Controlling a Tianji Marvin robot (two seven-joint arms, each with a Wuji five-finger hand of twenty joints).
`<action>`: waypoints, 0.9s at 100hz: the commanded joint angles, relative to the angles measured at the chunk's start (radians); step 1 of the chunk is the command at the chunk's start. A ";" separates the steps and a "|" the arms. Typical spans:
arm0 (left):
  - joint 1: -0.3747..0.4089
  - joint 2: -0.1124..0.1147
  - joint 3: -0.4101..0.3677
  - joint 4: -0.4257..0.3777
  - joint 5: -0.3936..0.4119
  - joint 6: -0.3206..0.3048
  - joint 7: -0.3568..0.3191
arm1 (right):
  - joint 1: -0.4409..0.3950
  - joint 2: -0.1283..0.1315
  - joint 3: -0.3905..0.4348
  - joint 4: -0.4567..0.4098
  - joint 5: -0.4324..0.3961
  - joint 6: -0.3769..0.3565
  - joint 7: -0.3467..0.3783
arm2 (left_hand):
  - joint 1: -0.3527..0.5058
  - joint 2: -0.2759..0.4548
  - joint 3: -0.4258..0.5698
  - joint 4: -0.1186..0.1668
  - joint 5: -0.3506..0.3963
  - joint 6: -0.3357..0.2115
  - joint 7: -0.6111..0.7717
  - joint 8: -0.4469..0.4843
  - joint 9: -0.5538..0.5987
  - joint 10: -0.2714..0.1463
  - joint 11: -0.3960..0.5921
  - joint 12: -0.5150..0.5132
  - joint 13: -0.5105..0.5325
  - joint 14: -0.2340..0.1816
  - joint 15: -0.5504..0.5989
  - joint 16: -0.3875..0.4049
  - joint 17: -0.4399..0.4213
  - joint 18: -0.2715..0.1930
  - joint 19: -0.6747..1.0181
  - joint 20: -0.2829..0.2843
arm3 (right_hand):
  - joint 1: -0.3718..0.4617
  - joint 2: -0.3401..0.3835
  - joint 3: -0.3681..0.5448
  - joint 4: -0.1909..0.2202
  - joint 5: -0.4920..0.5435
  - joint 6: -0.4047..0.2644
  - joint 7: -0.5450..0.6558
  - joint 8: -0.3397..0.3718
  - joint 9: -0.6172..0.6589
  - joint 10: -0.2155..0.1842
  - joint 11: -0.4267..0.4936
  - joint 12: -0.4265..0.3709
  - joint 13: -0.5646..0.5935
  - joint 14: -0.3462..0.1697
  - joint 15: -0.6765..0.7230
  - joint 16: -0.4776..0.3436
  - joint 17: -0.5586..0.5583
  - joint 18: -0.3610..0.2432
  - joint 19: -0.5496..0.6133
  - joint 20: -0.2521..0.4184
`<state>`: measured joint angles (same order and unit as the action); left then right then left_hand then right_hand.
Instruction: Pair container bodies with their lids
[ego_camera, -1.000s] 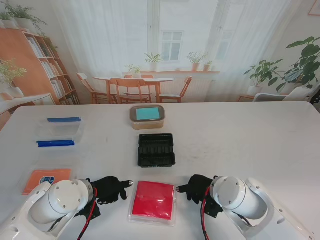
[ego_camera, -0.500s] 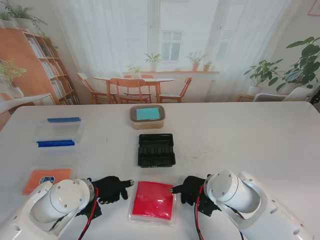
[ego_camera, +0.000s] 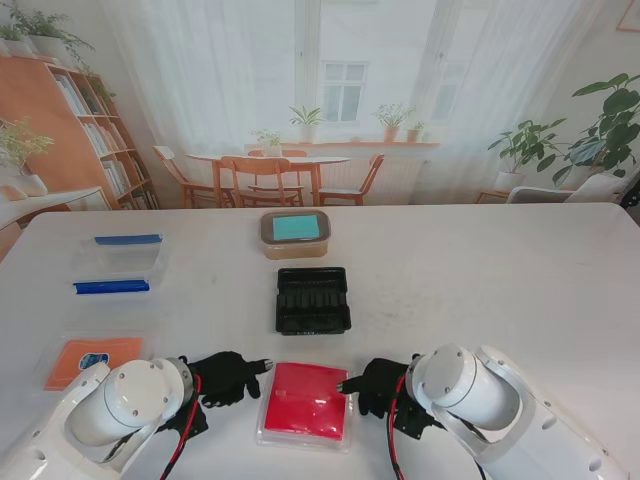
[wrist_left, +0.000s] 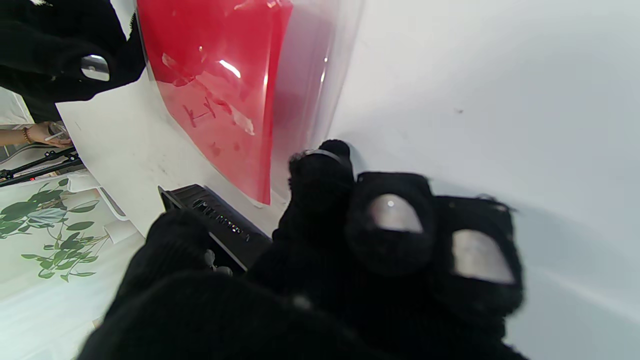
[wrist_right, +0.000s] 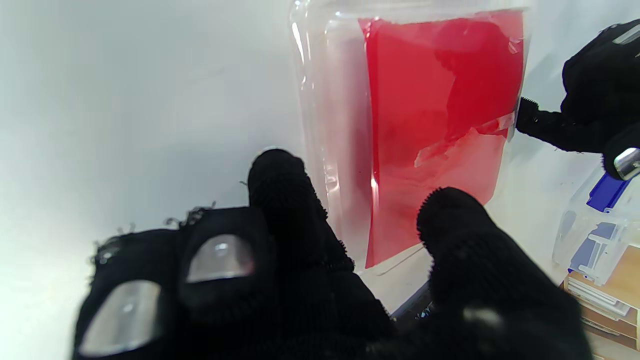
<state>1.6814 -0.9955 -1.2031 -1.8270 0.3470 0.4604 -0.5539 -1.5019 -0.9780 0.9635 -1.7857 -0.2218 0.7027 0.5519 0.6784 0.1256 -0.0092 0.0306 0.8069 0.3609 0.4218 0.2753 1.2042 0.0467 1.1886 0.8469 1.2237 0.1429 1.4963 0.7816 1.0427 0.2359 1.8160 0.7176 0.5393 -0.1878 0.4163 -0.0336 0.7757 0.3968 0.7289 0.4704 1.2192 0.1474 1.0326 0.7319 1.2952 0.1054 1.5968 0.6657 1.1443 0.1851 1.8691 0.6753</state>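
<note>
Red plastic under a clear rim marks the lid (ego_camera: 305, 402) that lies flat on the white table (ego_camera: 480, 280), close to the near edge and between the two hands. The left hand (ego_camera: 226, 377) is seen just beside the lid's left edge, its fingers loosely curled and nothing held in them; one fingertip (wrist_left: 322, 155) is at the rim, though contact cannot be confirmed. The right hand (ego_camera: 377, 384) is placed at the lid's right edge, likewise empty, with fingers apart and a fingertip (wrist_right: 275, 172) close against the clear border. Whether either hand touches the lid cannot be told.

Farther from me, a black tray (ego_camera: 313, 299) is set in the middle of the table, apart from the lid. Beyond it, a tan box (ego_camera: 295, 233) with a teal top is found. To the left, a clear tub (ego_camera: 117, 264) with blue clips is seen, and nearer to me on that side an orange lid (ego_camera: 88, 356) lies flat, partly hidden by the left arm.
</note>
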 joint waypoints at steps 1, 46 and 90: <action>0.013 -0.006 0.008 0.021 0.000 0.004 -0.002 | 0.000 -0.008 -0.015 0.028 0.009 0.002 0.013 | -0.046 0.025 -0.023 -0.038 -0.025 0.076 -0.077 -0.028 0.024 -0.048 -0.002 -0.005 0.026 0.053 0.056 -0.003 0.057 -0.122 0.278 -0.014 | -0.022 0.025 -0.020 0.015 -0.057 0.085 -0.158 -0.071 0.033 0.104 0.048 0.019 0.013 -0.036 0.102 0.018 0.080 -0.282 0.225 0.013; 0.024 -0.013 0.012 0.015 -0.017 0.019 0.027 | 0.010 -0.047 -0.035 0.065 0.090 -0.006 -0.066 | -0.045 0.021 -0.023 -0.038 -0.025 0.078 -0.077 -0.030 0.022 -0.039 -0.012 -0.010 0.018 0.067 0.047 -0.002 0.056 -0.121 0.278 -0.015 | -0.017 0.022 -0.021 0.017 -0.058 0.083 -0.155 -0.073 0.022 0.110 0.044 0.020 0.012 -0.028 0.093 0.010 0.079 -0.277 0.225 -0.003; 0.026 -0.014 0.025 0.004 -0.035 0.030 0.032 | -0.013 -0.066 -0.020 0.060 0.126 -0.018 -0.107 | -0.043 0.012 -0.023 -0.036 -0.022 0.078 -0.075 -0.029 0.021 -0.033 -0.019 -0.013 0.015 0.074 0.041 -0.001 0.053 -0.119 0.278 -0.018 | -0.011 0.015 -0.017 0.019 -0.057 0.081 -0.155 -0.074 0.011 0.117 0.041 0.023 0.013 -0.024 0.087 0.000 0.077 -0.273 0.225 -0.019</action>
<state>1.6893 -1.0024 -1.1897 -1.8327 0.3157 0.4858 -0.5119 -1.4943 -1.0361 0.9461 -1.7293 -0.1005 0.6894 0.4341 0.6784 0.1256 -0.0092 0.0306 0.8069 0.3733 0.4501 0.2833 1.2042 0.0470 1.1759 0.8368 1.2237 0.1445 1.4963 0.7816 1.0429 0.2359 1.8161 0.7163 0.5392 -0.1771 0.4159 -0.0336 0.7758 0.3937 0.7823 0.4953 1.2201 0.1474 1.0329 0.7412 1.2960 0.1053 1.5968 0.6651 1.1450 0.1850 1.8691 0.6753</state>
